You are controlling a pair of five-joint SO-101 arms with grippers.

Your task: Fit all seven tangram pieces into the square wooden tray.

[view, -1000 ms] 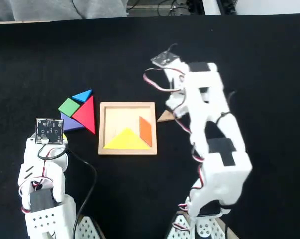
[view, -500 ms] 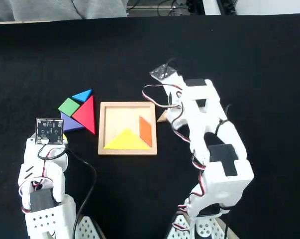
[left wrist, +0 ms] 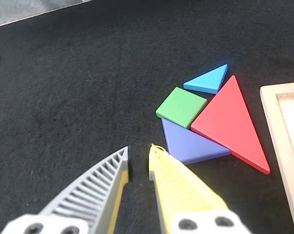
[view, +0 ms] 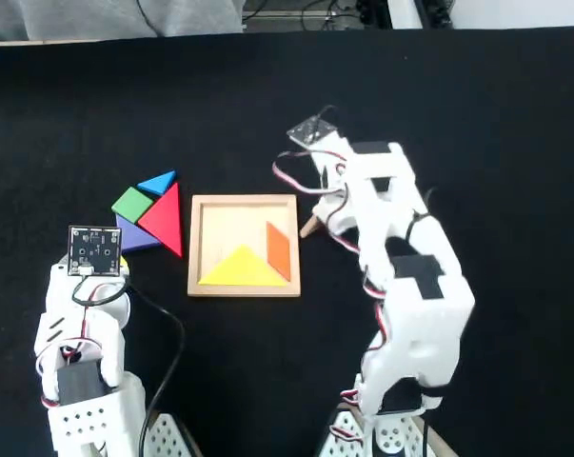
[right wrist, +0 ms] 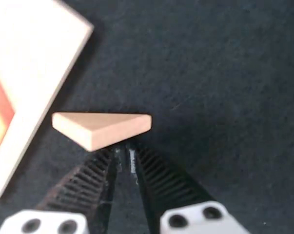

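Inside the square wooden tray point(view: 195, 248): yellow triangle point(view: 239, 268) and orange parallelogram point(view: 279, 249), two of seven seated. Left of tray, unplaced: red triangle point(view: 165, 221), green square point(view: 131, 203), blue triangle point(view: 157, 182), purple piece point(view: 134, 234), full shape unclear. Right of tray: tan triangle point(right wrist: 100, 127) at the tips of the right gripper point(right wrist: 123, 153), fingers pressed together; a true pinch cannot be told. Left gripper point(left wrist: 138, 157): near left, slightly spread, empty.

A black cloth point(view: 477, 114) covers the whole table. Just beyond the cloth's far edge, grey fabric point(view: 96, 17) lies at one end, dark cables point(view: 296, 11) tangle near the middle, and a white surface point(view: 524, 11) shows at the other end. Light falls evenly across the cloth.
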